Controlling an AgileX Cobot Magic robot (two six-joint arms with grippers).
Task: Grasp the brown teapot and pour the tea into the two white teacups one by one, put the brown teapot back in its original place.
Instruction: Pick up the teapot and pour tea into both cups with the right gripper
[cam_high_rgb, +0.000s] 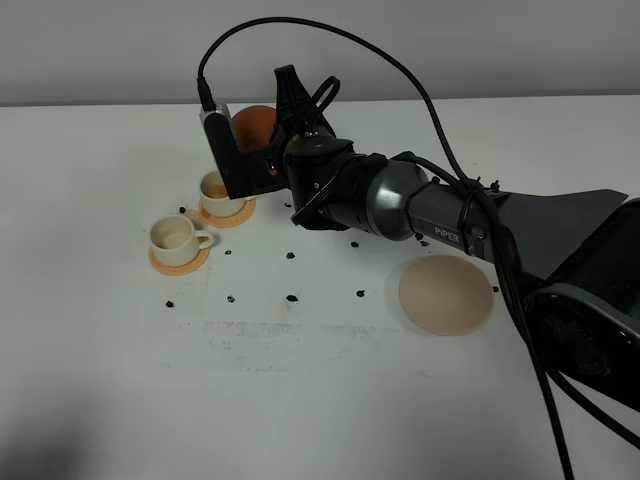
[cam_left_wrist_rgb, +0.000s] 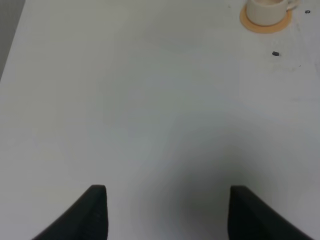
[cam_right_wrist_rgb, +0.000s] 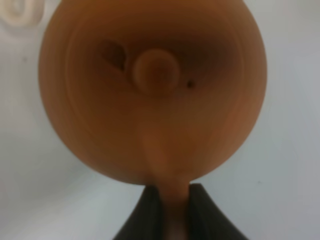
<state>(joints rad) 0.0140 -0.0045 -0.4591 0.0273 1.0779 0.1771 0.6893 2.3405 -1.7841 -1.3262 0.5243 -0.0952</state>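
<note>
High camera looks steeply down on the table. Left wrist camera gazes down at its bare surface, one teacup far off. Right wrist camera sits tight behind the brown teapot, shared with the high view.

Grey arm marked PIPER, black cables, black right pincer.
</note>
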